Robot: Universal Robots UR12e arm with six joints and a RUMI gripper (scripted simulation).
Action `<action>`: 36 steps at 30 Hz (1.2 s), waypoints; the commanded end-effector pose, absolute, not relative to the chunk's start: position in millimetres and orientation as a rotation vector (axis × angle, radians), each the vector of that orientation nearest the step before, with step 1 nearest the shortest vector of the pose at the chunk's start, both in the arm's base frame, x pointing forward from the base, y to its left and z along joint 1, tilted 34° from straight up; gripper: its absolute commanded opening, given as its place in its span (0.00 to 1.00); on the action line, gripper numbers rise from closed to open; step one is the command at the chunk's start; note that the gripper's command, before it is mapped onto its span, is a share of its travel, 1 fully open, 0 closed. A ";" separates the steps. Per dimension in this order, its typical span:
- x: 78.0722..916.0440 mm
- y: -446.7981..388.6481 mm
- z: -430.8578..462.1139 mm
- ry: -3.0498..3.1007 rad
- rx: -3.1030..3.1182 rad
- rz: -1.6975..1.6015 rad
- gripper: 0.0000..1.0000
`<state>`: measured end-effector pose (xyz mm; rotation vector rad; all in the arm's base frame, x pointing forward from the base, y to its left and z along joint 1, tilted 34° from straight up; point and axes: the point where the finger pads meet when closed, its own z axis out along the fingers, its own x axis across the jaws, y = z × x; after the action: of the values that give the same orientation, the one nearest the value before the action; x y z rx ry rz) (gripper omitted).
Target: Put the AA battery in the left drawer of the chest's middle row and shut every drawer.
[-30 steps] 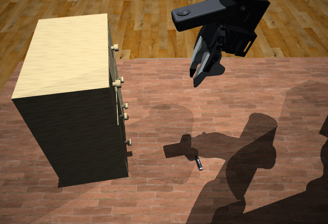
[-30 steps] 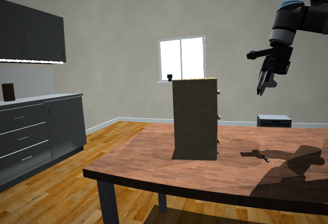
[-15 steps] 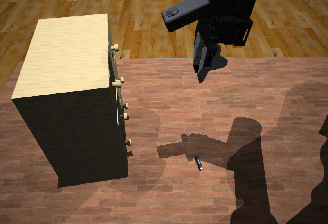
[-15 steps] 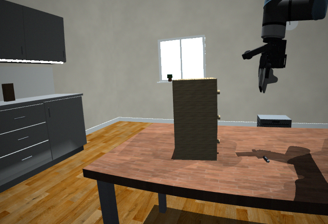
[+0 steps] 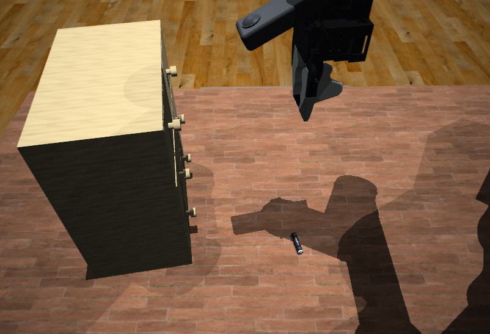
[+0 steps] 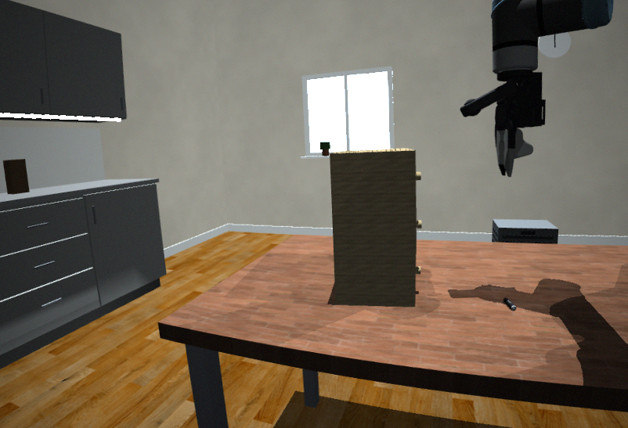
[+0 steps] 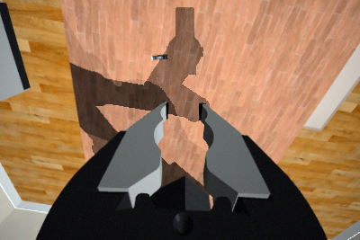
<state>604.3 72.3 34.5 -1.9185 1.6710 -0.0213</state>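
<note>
Battery [image 5: 296, 243] [image 6: 510, 303] [image 7: 159, 57] lies flat below your gripper [image 5: 307, 104] [image 6: 506, 172] [image 7: 184, 103], long axis crosswise in wrist view. Your 2 fingers stand narrowly apart, holding and touching nothing.

From my station, the tabletop [image 5: 253, 294] [image 6: 283, 324] [image 7: 252, 29] bore the upright chest [image 5: 106, 203] [image 6: 374, 230] at left in the top view and the AA battery [image 5: 296, 243] [image 6: 510, 303] [image 7: 159, 57] lower right of it.

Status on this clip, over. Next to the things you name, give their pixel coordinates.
Gripper [image 5: 303, 110] [image 6: 505, 172] [image 7: 184, 103] part open, nothing held, high above table. AA battery [image 5: 296, 243] [image 6: 510, 303] [image 7: 159, 57] lying on table [image 5: 253, 283] [image 6: 355, 332] [image 7: 252, 38]. Nothing seen blocking the battery.
</note>
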 end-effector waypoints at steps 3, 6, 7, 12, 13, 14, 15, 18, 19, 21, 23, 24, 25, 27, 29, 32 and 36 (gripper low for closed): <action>605.1 70.7 36.2 1.672 -1.929 -0.014 0.20; 605.0 70.7 35.9 1.673 -1.929 -0.013 0.20; 604.0 71.4 34.9 1.674 -1.928 -0.010 0.20; 603.8 71.6 34.8 1.674 -1.927 -0.010 0.20; 603.8 71.6 34.9 1.674 -1.927 -0.010 0.20; 603.8 71.6 34.9 1.674 -1.927 -0.010 0.20; 603.9 71.6 34.9 1.674 -1.927 -0.010 0.20; 603.9 71.6 34.9 1.674 -1.927 -0.010 0.20; 603.9 71.6 34.9 1.674 -1.927 -0.010 0.20; 603.9 71.6 34.9 1.674 -1.927 -0.010 1.00; 603.9 71.6 34.9 1.674 -1.927 -0.010 1.00; 603.9 71.6 34.9 1.674 -1.927 -0.010 1.00; 603.9 71.6 34.9 1.674 -1.927 -0.010 1.00; 603.9 71.6 34.9 1.674 -1.927 -0.010 1.00; 603.9 71.6 34.9 1.674 -1.927 -0.010 1.00; 603.9 71.6 34.9 1.674 -1.927 -0.010 1.00; 603.9 71.6 34.9 1.674 -1.927 -0.010 1.00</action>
<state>602.5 71.9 33.4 -1.9248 1.6762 -0.0063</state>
